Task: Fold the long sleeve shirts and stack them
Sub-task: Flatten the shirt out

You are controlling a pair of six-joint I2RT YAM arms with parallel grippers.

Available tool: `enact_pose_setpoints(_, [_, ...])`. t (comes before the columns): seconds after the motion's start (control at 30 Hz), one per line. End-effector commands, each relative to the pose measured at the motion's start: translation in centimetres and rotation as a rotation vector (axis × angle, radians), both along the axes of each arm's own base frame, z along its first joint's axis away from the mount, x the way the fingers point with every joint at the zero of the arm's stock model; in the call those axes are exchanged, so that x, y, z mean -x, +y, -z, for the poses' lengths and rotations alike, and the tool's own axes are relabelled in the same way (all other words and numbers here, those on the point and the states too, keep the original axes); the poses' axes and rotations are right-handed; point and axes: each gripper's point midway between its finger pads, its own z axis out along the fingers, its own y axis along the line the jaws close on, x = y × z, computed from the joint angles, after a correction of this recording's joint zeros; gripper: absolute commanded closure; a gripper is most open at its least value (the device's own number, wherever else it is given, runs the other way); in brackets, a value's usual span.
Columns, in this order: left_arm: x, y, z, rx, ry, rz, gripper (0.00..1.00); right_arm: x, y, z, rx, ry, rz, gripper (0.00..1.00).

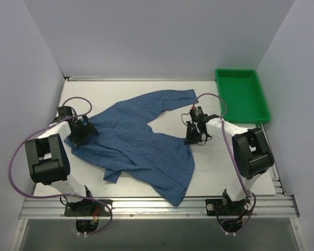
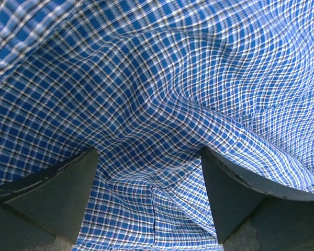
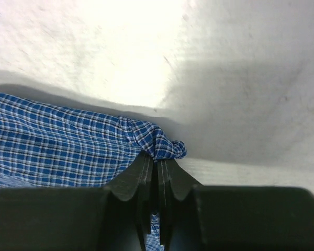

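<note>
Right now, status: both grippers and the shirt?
Left gripper open over shirt. Right gripper shut on shirt edge. Shirt unfolded, crumpled. Green tray apart from it.

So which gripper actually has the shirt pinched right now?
The right gripper: it is shut on a bunched edge of the blue checked shirt. The left gripper stands wide open over the cloth, pinching nothing.

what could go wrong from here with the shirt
1. The right gripper is shut on just a small bunched bit of the shirt edge; a pull might slip it free.
2. The left gripper is open over rumpled cloth, so closing may pinch several layers.
3. The shirt's near corner lies at the table edge and could slide off.
</note>
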Motion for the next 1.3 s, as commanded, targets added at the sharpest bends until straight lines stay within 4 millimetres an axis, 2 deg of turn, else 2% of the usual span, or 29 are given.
enact_pose_setpoints(0.0, [1.0,0.2,1.8,0.034,0.062,-0.017,0.09,-2.1,0.9,-3.9,0.017,-0.093,-0.087,0.99])
enact_pose_setpoints(0.03, [1.0,0.1,1.8,0.048,0.063,-0.027,0.09,-2.9,1.1,-5.7,0.021,-0.138,-0.104,1.0])
enact_pose_setpoints(0.07, [1.1,0.0,1.9,0.057,0.067,-0.031,0.09,-4.5,1.3,-8.3,0.041,-0.219,-0.111,1.0])
enact_pose_setpoints(0.1, [1.1,0.1,1.7,0.059,0.06,-0.035,0.09,-5.0,1.3,-11.3,0.045,-0.297,-0.132,1.0])
enact_pose_setpoints(0.2, [1.3,0.3,0.9,0.045,0.037,-0.041,0.1,-4.3,1.4,-16.5,0.028,-0.415,-0.146,1.0])
enact_pose_setpoints(0.23, [1.3,0.3,0.6,0.044,0.028,-0.042,0.1,-3.7,1.4,-17.0,0.017,-0.421,-0.143,1.0])
enact_pose_setpoints(0.37, [1.8,0.2,-0.8,0.023,-0.014,-0.043,0.1,0.5,0.2,-16.3,-0.028,-0.405,-0.112,0.94])
enact_pose_setpoints(0.4, [1.8,0.3,-1.8,-0.002,-0.046,-0.04,0.1,2.5,-0.1,-13.7,-0.037,-0.332,-0.124,0.91])
enact_pose_setpoints(0.43, [1.8,0.2,-2.2,-0.03,-0.057,-0.034,0.09,3.7,-0.1,-12.7,-0.056,-0.298,-0.124,0.77])
enact_pose_setpoints(0.47, [1.5,0.1,-3.6,-0.044,-0.095,-0.026,0.09,4.9,-0.1,-12.2,-0.072,-0.277,-0.135,0.7])
enact_pose_setpoints(0.5, [1.2,-0.1,-4.3,-0.049,-0.115,-0.014,0.09,7.1,-0.8,-9.8,-0.057,-0.19,-0.142,0.6])
enact_pose_setpoints(0.57, [0.5,-1.4,-5.7,-0.078,-0.15,0.035,0.08,8.7,-1.9,-8.7,-0.036,-0.151,-0.116,0.47])
enact_pose_setpoints(0.6, [-0.3,-1.7,-7.3,-0.104,-0.186,0.064,0.08,9.4,-2.5,-8.2,-0.02,-0.138,-0.106,0.41])
enact_pose_setpoints(0.63, [-0.9,-3.4,-8.3,-0.123,-0.211,0.121,0.07,9.8,-3.1,-7.6,0.002,-0.133,-0.092,0.33])
enact_pose_setpoints(0.67, [-1.5,-4.0,-8.6,-0.147,-0.217,0.149,0.07,9.6,-3.7,-7.9,0.003,-0.155,-0.075,0.31])
enact_pose_setpoints(0.7, [-3.0,-4.9,-10.4,-0.171,-0.266,0.194,0.06,9.5,-4.0,-8.1,0.005,-0.165,-0.066,0.3])
enact_pose_setpoints(0.73, [-3.7,-5.4,-11.0,-0.181,-0.28,0.216,0.06,9.0,-4.2,-8.6,0.009,-0.183,-0.055,0.3])
enact_pose_setpoints(0.77, [-4.3,-8.1,-11.4,-0.182,-0.295,0.297,0.06,8.7,-4.4,-8.9,0.013,-0.196,-0.048,0.29])
enact_pose_setpoints(0.8, [-5.2,-8.9,-10.8,-0.199,-0.281,0.339,0.06,8.3,-4.5,-9.2,0.02,-0.209,-0.047,0.29])
enact_pose_setpoints(0.87, [-7.4,-11.7,-12.5,-0.214,-0.329,0.413,0.06,7.2,-4.6,-9.9,0.032,-0.228,-0.038,0.29])
enact_pose_setpoints(0.9, [-8.1,-12.3,-10.6,-0.236,-0.281,0.454,0.06,6.9,-4.7,-10.1,0.036,-0.229,-0.032,0.29])
enact_pose_setpoints(0.93, [-9.8,-13.4,-12.1,-0.251,-0.321,0.472,0.06,6.6,-4.7,-10.4,0.037,-0.234,-0.032,0.3])
enact_pose_setpoints(0.97, [-10.5,-14.3,-11.9,-0.259,-0.316,0.495,0.06,6.1,-4.5,-10.9,0.035,-0.243,-0.034,0.3])
enact_pose_setpoints(1.0, [-10.9,-15.3,-9.6,-0.293,-0.256,0.527,0.06,5.8,-4.5,-11.0,0.038,-0.248,-0.036,0.3])
enact_pose_setpoints(1.03, [-12.5,-16.1,-10.8,-0.305,-0.289,0.528,0.06,5.6,-4.5,-11.2,0.039,-0.253,-0.035,0.3])
enact_pose_setpoints(1.07, [-12.9,-16.6,-8.8,-0.312,-0.243,0.542,0.06,5.3,-4.4,-11.6,0.034,-0.263,-0.036,0.3])
enact_pose_setpoints(1.1, [-13.4,-17.5,-8.5,-0.318,-0.242,0.552,0.06,5.4,-4.3,-11.6,0.031,-0.262,-0.04,0.3])
enact_pose_setpoints(1.23, [-15.5,-18.6,-6.7,-0.358,-0.222,0.52,0.06,5.4,-4.0,-11.8,0.014,-0.268,-0.051,0.3])
enact_pose_setpoints(1.27, [-16.1,-18.9,-6.9,-0.364,-0.232,0.509,0.07,5.5,-3.9,-11.7,0.008,-0.262,-0.05,0.3])
